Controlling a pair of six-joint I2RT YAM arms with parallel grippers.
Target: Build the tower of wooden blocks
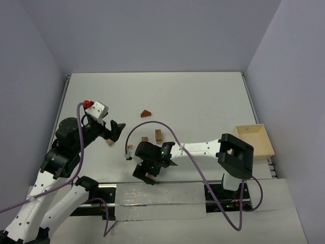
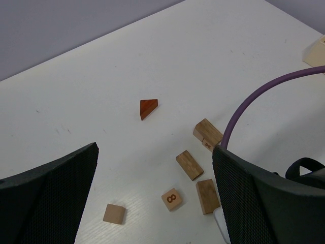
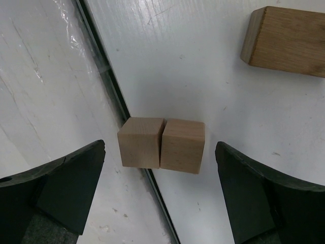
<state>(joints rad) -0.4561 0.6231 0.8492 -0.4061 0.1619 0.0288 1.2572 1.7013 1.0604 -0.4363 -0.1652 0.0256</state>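
- R side: right gripper (image 3: 160, 195) fingers (image 3: 56, 193) are standing wide apart, gripping nothing. I'm hovering them over two tan cubes (image 3: 161, 144), which sit between the fingers on the table.
- Those cubes are touching side to side. The L one in the wrist cam is sitting across the dark seam (image 3: 100, 56) at the table edge. A grainy brick (image 3: 284, 43) is lying up and to the R, apart from them.
- L side: left gripper (image 2: 155, 203) fingers (image 2: 51, 198) are also spread wide and empty, raised above the table (image 2: 228, 51).
- Under it the wood block tower pieces are lying loose, each flat on the table w/ none on another: numbered cube (image 2: 171, 199), small plain cube (image 2: 114, 213), three bricks (image 2: 189, 164), and the reddish-brown wedge (image 2: 148, 108) farther out.
- Purple cable (image 2: 254, 101) is arcing across the R of that view.
- Top cam: pale tray (image 1: 264, 147) is sitting at the table's R edge, well apart from the blocks.
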